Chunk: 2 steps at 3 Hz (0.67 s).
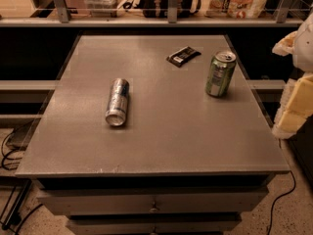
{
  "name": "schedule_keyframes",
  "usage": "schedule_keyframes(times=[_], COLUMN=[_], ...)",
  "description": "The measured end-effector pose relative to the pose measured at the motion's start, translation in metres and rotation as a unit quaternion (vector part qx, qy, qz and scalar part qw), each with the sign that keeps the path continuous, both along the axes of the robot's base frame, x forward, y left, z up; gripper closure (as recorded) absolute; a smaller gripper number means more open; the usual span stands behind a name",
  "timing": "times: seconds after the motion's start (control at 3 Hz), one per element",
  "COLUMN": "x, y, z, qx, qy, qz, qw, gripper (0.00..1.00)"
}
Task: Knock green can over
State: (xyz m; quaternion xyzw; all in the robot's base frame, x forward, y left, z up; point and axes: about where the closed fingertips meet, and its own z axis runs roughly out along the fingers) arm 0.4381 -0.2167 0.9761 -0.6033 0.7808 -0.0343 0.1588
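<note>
My fingers [295, 107] are a pale blur, cut off by the right edge. Up-left of them, print on the dark packet [183, 56] is too small to read.

No legible text on green can [220, 74]; pincer [296, 106] at right edge.

The green can [220, 74] is glossy metal. The surface [161, 131] is matt grey, finely grained. Beyond its right edge, the claw [296, 107] looks pale and matt.
</note>
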Motion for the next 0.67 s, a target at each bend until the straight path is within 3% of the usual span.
schedule_keyframes(times=[0.67], x=[0.0000], y=[0.0000], z=[0.0000], qx=[0.000], qy=[0.000], qz=[0.000], qw=[1.0000], gripper=[0.00])
